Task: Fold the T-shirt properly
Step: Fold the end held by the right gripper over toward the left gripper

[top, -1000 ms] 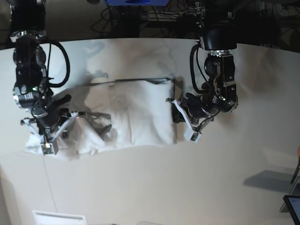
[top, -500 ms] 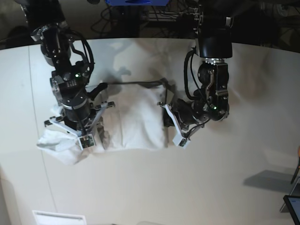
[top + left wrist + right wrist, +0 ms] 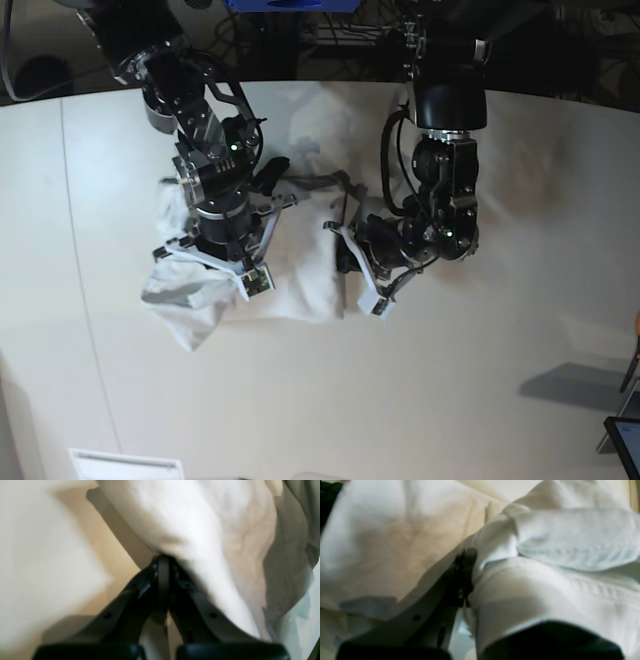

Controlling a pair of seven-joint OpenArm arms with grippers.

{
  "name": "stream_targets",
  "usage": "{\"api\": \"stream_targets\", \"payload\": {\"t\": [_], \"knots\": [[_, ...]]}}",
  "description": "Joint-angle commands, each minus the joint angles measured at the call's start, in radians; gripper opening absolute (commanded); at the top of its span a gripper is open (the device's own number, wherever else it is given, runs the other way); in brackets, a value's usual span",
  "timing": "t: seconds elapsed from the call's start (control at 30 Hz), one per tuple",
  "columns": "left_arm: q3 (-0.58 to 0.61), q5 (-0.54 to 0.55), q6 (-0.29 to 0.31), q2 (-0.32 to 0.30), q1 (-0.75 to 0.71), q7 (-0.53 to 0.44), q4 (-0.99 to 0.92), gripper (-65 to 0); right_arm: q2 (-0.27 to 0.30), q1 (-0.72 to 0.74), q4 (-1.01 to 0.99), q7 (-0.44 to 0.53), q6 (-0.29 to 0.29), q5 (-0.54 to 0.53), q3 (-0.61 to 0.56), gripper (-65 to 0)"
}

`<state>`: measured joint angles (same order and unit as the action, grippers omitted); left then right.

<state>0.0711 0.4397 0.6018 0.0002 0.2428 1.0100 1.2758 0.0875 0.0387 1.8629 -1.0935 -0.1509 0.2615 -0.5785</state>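
**A:** While both arms are mid-fold, we've got the T-shirt bunched around the middle of the table, closer to the far edge than the near one. Right gripper is pinched closed on a thick hemmed fold. Left gripper is closed too, with cloth draped over the tips, so we read it as gripping the shirt's edge.

**B:** Agreed on both from the wrist views. Our worry is the loose flap hanging out toward the base view's left side, below the right gripper.

**A:** Same. If we lay the carried fold down now, that flap likely ends up sticking out or trapped crooked underneath.

**B:** Also the right side holds several layers. A partial slip would drop the inner layers and we'd get a skewed crease.

**A:** And the two arms sit near each other. Any further closing risks a wrist clash.
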Motion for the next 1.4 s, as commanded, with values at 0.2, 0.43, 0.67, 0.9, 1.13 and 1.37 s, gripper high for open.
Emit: {"api": "stream_targets", "payload": {"t": [0.2, 0.43, 0.67, 0.9, 1.13, 1.37], "knots": [[0.0, 0.006, 0.004, 0.004, 0.016, 0.005, 0.015, -65.0, -0.035, 0.016, -0.087, 0.023, -0.008, 0.026, -0.001, -64.9], [0.0, 0.006, 0.005, 0.004, 0.008, 0.005, 0.063, -65.0, -0.076, 0.003, -0.121, 0.077, -0.054, 0.17, -0.065, -64.9], [0.002, 0.006, 0.005, 0.004, 0.007, 0.005, 0.064, -65.0, -0.082, 0.003, -0.122, 0.077, -0.08, 0.172, -0.146, -64.9], [0.002, 0.006, 0.005, 0.007, 0.007, 0.005, 0.06, -65.0, -0.082, 0.008, -0.153, 0.079, -0.154, 0.172, -0.203, -64.3], [0.003, 0.006, 0.005, 0.007, -0.003, 0.005, 0.06, -65.0, -0.087, 0.01, -0.154, 0.086, -0.155, 0.172, -0.251, -59.8], [0.003, 0.006, 0.005, 0.002, -0.007, 0.005, 0.06, -65.0, -0.14, 0.013, -0.13, 0.112, -0.155, 0.172, -0.254, -40.6]]}}
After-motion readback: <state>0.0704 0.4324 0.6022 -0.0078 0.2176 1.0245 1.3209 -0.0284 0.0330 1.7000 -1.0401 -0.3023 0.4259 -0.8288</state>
